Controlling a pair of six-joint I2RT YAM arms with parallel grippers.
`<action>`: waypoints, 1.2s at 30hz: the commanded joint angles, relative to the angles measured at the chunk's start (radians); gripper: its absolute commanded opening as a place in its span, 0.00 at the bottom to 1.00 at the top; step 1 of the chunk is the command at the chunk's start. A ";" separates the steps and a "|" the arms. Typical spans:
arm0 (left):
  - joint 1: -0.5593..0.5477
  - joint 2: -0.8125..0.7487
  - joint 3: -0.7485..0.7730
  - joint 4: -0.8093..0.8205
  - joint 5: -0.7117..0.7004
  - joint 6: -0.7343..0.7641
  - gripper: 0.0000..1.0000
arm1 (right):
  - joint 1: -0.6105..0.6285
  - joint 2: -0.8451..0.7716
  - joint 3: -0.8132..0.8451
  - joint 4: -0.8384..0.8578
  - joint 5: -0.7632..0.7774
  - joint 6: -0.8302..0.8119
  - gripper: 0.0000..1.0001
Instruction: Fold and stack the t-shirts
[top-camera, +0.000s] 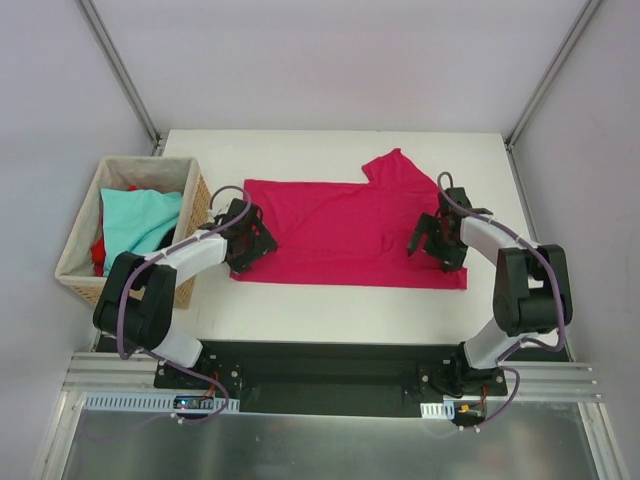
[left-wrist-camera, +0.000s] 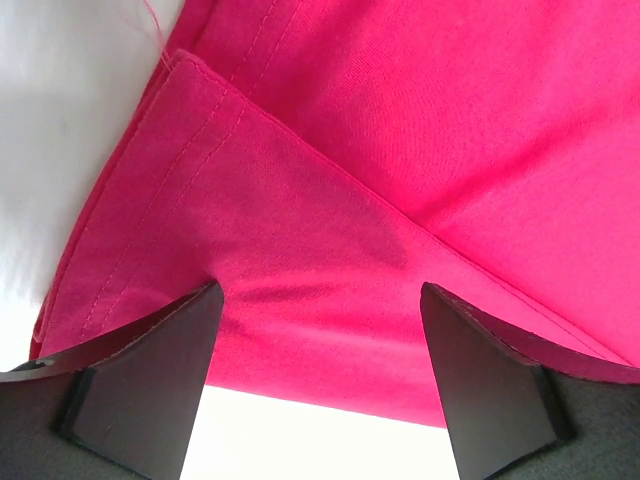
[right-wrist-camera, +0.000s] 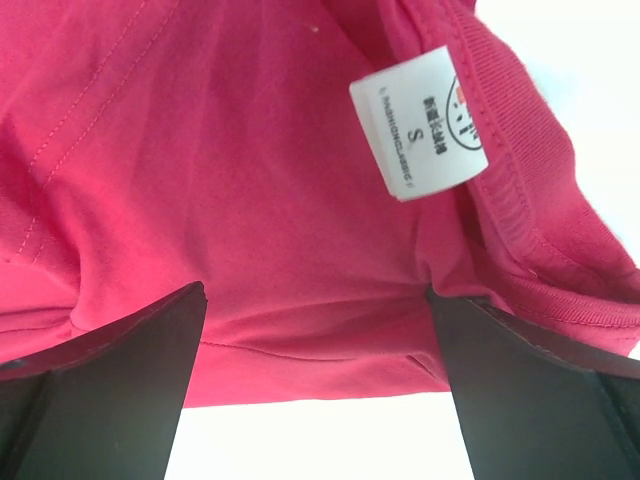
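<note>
The crimson-magenta t-shirt (top-camera: 340, 232) lies on the white table with its near side folded over, one sleeve pointing to the back. My left gripper (top-camera: 247, 243) is open and low at its left hem edge; the left wrist view shows the folded hem (left-wrist-camera: 300, 250) between the spread fingers (left-wrist-camera: 150, 370). My right gripper (top-camera: 437, 243) is open and low at the shirt's right, collar end; the right wrist view shows the collar with a white size label (right-wrist-camera: 420, 125) above the fingers (right-wrist-camera: 520, 390). A light teal t-shirt (top-camera: 138, 222) and a red one (top-camera: 98, 252) lie in the wicker basket (top-camera: 80, 225).
The wicker basket stands at the table's left edge, close to my left arm. The white table (top-camera: 330, 300) shows bare in front of the shirt and behind it. Frame posts rise at the back corners.
</note>
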 joint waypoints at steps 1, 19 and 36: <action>-0.046 -0.042 -0.097 -0.126 -0.046 -0.080 0.81 | -0.027 -0.087 -0.106 -0.099 0.047 -0.029 1.00; -0.186 -0.234 -0.290 -0.169 -0.113 -0.252 0.81 | -0.082 -0.266 -0.329 -0.076 0.032 0.003 1.00; -0.326 -0.347 -0.376 -0.328 -0.135 -0.479 0.81 | -0.122 -0.355 -0.334 -0.194 0.082 -0.005 1.00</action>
